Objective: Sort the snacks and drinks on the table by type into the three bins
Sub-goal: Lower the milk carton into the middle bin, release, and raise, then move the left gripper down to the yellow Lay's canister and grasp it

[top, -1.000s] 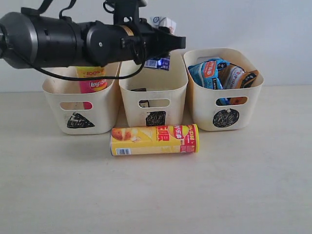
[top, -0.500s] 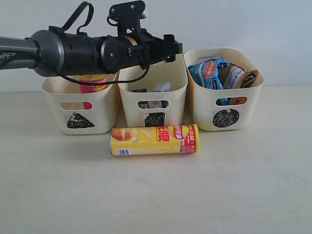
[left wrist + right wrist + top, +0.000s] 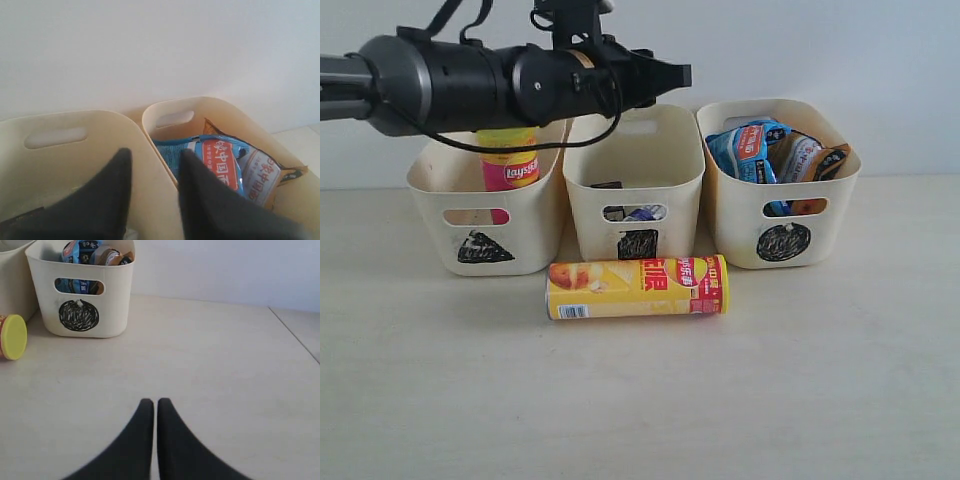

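Left hand (image 3: 674, 76), partly open and empty, hangs above the middle bin (image 3: 635, 190); yellow tube (image 3: 637, 287) lies on the tabletop (image 3: 770, 390) at its 6 o'clock, axis running 9-to-3.

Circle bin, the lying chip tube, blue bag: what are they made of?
Circle bin: cream moulded plastic by its look, smooth matte, rounded rim, cut slot handle. Chip tube: likely printed cardboard, slight sheen. Blue bag: thin glossy film, creased and crinkled.
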Robot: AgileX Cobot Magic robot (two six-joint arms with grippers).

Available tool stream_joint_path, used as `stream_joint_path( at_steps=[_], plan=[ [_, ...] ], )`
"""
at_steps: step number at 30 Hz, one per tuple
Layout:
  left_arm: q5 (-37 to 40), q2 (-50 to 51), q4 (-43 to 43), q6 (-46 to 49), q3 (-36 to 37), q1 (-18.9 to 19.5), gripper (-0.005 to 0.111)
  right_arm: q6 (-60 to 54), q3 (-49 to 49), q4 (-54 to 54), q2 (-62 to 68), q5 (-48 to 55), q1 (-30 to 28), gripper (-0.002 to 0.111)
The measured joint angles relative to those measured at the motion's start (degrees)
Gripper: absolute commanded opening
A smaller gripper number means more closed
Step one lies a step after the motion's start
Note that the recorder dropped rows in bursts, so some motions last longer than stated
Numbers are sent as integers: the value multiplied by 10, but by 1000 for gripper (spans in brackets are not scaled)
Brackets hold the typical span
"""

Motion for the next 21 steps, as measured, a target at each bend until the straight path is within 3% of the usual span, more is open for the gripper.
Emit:
stream_joint_path(
  at_steps=[10, 21],
  plan=[
    [193, -71, 0, 61, -1, 0, 4, 0, 0, 0, 0, 0, 0, 0],
    [354, -151, 0, 137, -1, 0, 4, 0, 0, 0, 0, 0, 0, 0]
  ],
)
